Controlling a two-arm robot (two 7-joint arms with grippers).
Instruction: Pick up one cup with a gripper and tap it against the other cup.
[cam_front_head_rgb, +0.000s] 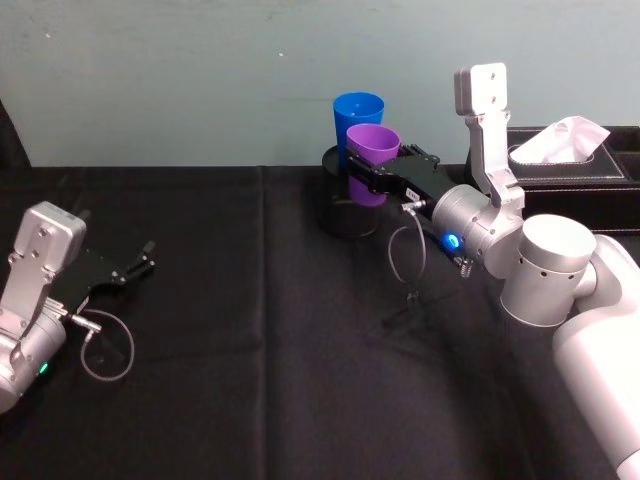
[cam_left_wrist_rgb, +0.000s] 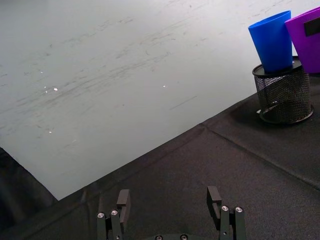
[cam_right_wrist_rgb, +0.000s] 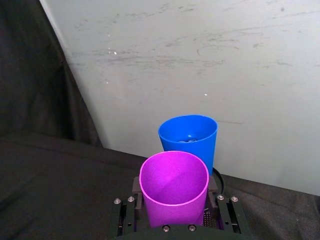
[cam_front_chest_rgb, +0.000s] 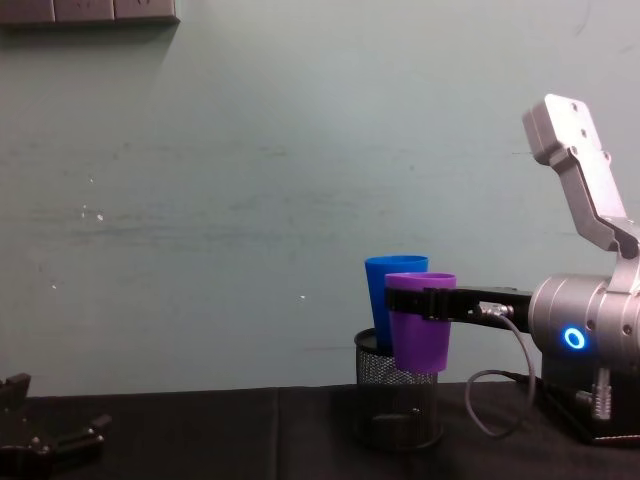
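Your right claw (cam_front_head_rgb: 372, 172) is clamped on the purple cup (cam_front_head_rgb: 372, 163), jaws pressed on either side just under its rim. You hold it upright in the air, in front of and a little right of the black mesh pen holder (cam_front_chest_rgb: 397, 404). The blue cup (cam_front_head_rgb: 358, 118) stands in that holder, just behind the purple one; contact between the 2 cups can't be told. Your left claw (cam_front_head_rgb: 138, 263) sits idle, jaws apart, low over the black bench (cam_front_head_rgb: 250, 350), well apart from both cups.
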